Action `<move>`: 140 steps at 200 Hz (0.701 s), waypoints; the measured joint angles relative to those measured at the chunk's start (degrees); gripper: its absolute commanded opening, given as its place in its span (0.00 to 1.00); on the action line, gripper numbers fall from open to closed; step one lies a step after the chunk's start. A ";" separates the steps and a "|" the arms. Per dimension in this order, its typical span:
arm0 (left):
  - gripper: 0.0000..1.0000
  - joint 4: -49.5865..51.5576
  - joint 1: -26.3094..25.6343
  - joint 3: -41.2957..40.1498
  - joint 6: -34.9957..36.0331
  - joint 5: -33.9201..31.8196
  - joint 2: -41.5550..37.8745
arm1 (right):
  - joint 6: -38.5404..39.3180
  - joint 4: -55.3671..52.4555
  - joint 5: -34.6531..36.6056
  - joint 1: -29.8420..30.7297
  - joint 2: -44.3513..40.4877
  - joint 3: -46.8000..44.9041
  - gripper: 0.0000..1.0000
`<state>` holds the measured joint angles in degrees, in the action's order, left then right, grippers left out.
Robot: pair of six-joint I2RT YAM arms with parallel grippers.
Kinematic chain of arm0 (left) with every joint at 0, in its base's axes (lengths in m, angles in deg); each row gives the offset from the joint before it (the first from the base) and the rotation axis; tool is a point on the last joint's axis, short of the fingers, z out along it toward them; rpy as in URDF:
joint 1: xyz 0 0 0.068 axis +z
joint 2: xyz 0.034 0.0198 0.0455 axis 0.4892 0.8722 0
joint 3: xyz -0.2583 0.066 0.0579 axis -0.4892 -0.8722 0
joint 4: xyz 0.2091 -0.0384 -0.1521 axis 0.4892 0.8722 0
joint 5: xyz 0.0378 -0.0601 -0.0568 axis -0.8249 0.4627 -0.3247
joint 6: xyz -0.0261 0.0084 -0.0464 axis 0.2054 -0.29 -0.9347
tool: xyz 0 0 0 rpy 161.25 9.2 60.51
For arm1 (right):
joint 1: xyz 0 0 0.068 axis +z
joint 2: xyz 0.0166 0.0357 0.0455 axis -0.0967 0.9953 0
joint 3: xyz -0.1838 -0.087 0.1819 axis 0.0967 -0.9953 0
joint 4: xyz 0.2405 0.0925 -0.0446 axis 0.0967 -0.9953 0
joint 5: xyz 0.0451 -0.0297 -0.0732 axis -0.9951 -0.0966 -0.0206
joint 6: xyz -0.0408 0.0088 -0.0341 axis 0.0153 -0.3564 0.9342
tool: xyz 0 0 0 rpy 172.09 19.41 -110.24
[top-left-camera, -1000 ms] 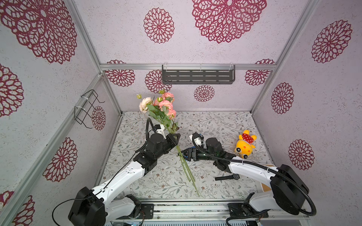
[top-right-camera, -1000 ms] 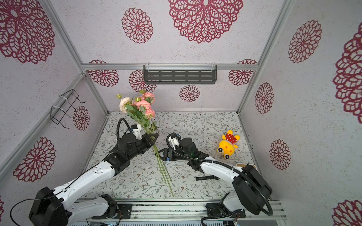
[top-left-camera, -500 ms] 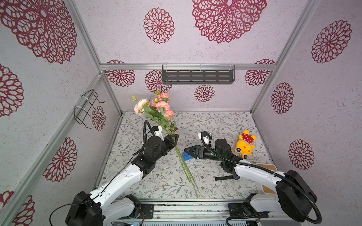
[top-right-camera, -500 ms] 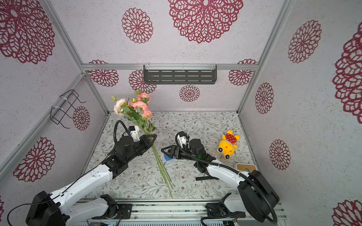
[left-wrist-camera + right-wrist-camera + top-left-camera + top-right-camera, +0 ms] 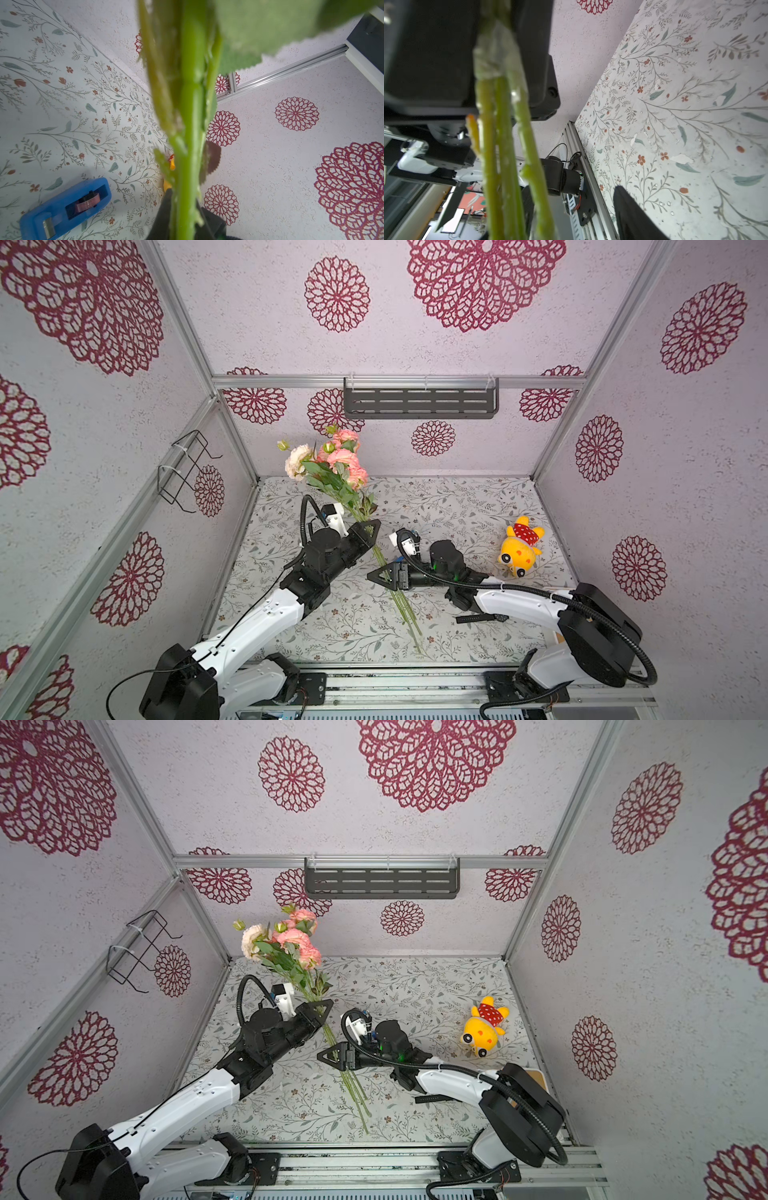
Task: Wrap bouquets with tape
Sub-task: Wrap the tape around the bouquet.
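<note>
Tablecloth (image 5: 457, 506) printed with sprigs covers the whole floor of the walled cell, and over it we see both arms reaching in from the near rail. We find the left gripper (image 5: 368, 527) pressed tight on the bouquet (image 5: 332, 472) just below the leaves. It holds the bouquet tilted, with the pink and cream blooms up toward the back wall and the stem ends (image 5: 409, 622) down near the cloth. Lower on those stems sits the right gripper (image 5: 380, 574). In its wrist view we see the stems running between its jaws, which stand apart, one finger (image 5: 633, 218) well clear of them. A band of clear tape (image 5: 494, 54) rings the stems there. Near the right wall lies a yellow plush toy (image 5: 519, 549). We spot the tape (image 5: 62, 207), in its blue dispenser, flat on the cloth close by the stems, and a black wristwatch (image 5: 482, 618) beside the right arm.
</note>
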<state>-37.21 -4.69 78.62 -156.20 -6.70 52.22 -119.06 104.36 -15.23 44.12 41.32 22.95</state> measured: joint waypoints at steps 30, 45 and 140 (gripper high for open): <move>0.00 -0.39 0.00 -1.05 -0.33 -0.68 0.00 | 0.02 2.10 0.72 0.46 -1.01 -0.70 0.00; 0.09 -0.26 -0.09 -1.05 -0.52 -0.70 0.00 | 2.38 -0.85 2.12 0.96 -2.32 -0.57 0.00; 0.39 17.59 -0.48 2.93 -0.48 -5.64 -1.22 | 22.12 -36.94 28.41 7.56 -5.86 9.22 0.00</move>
<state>-19.61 -5.17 81.55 -156.68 -12.34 51.00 -96.94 67.42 13.18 51.69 35.46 32.17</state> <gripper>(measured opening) 0.367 0.076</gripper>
